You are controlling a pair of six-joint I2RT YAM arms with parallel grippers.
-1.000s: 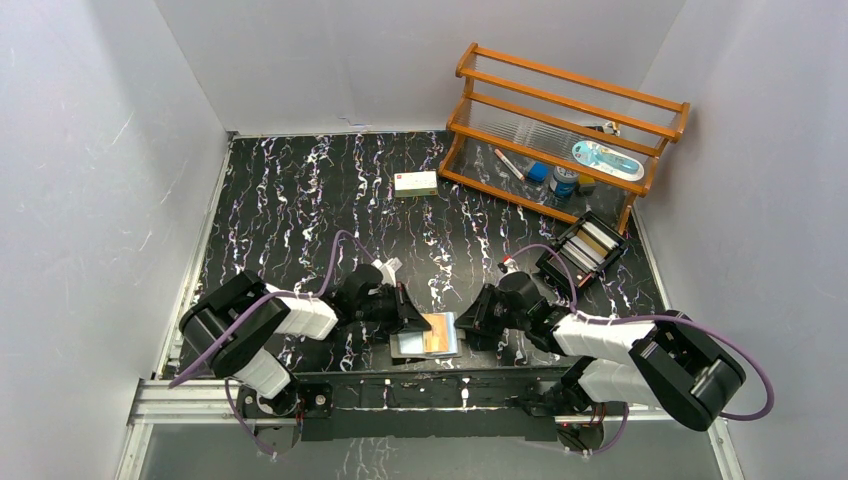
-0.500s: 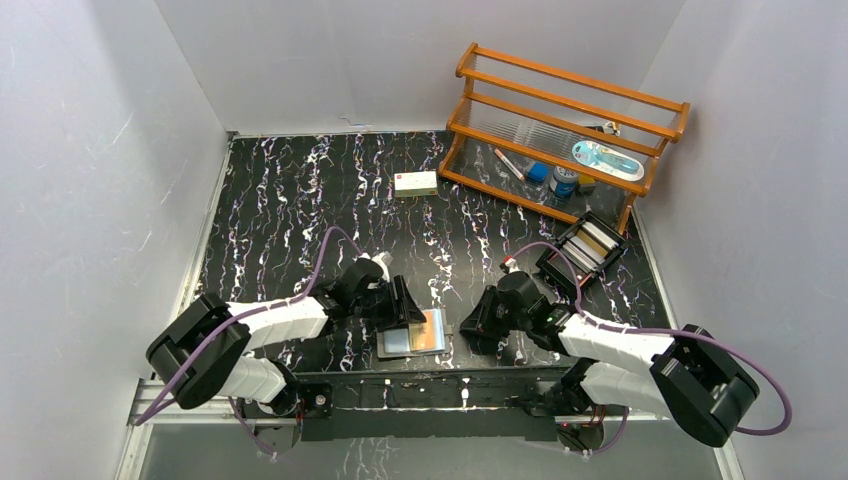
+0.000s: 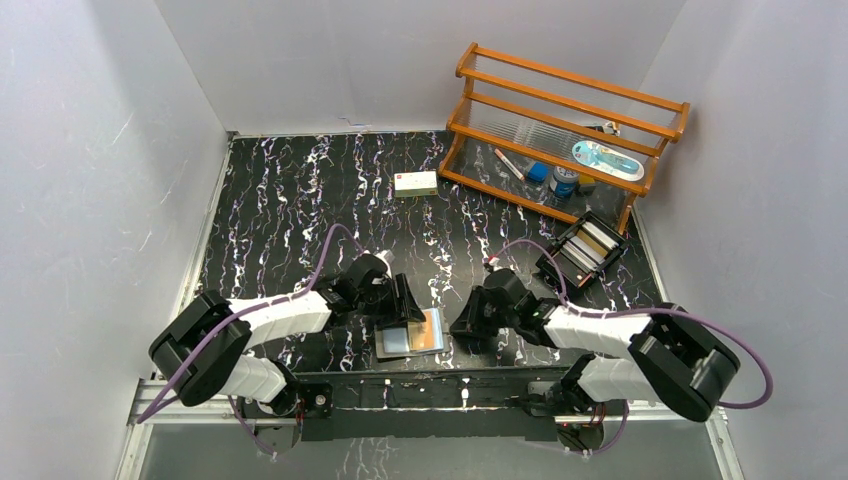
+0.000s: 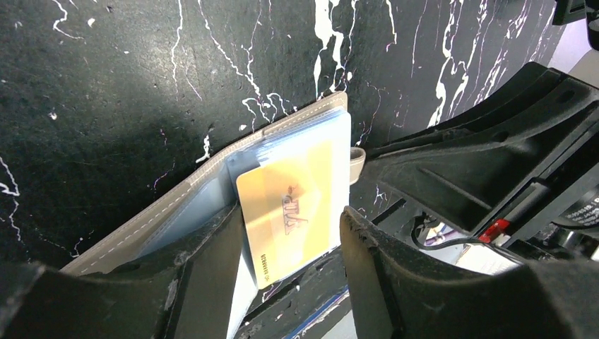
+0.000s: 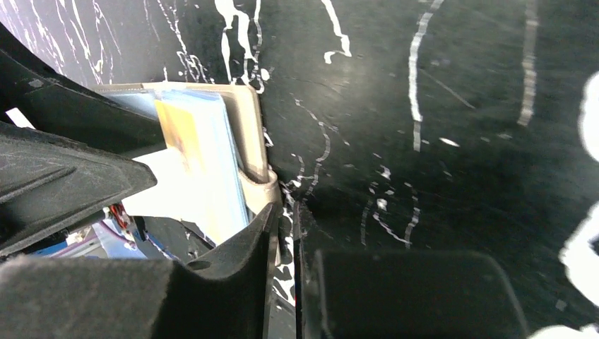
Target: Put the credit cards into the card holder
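A tan-yellow card (image 4: 293, 212), a taupe card holder (image 4: 152, 215) lined light blue, a black white-veined table (image 4: 106, 85).

My bench (image 3: 290, 200) is a black slab streaked with white veins, closed in by pale walls on its left, far and right sides. Close to the near edge, about the middle, the card holder (image 3: 398, 342) lies flat and open on it, light blue inside facing up. Well apart from it, toward the far middle, a small white box (image 3: 415, 183) with a red mark rests alone. A wooden rack (image 3: 565, 130) stands in the far right corner. A pen (image 3: 508, 163) and a blue cap (image 3: 537, 172) show inside its frame, and I cannot tell whether they rest on the bench or on the rack's lowest shelf. Just near of the rack, by the right edge, a black open-topped tray (image 3: 562, 240) sits at an angle
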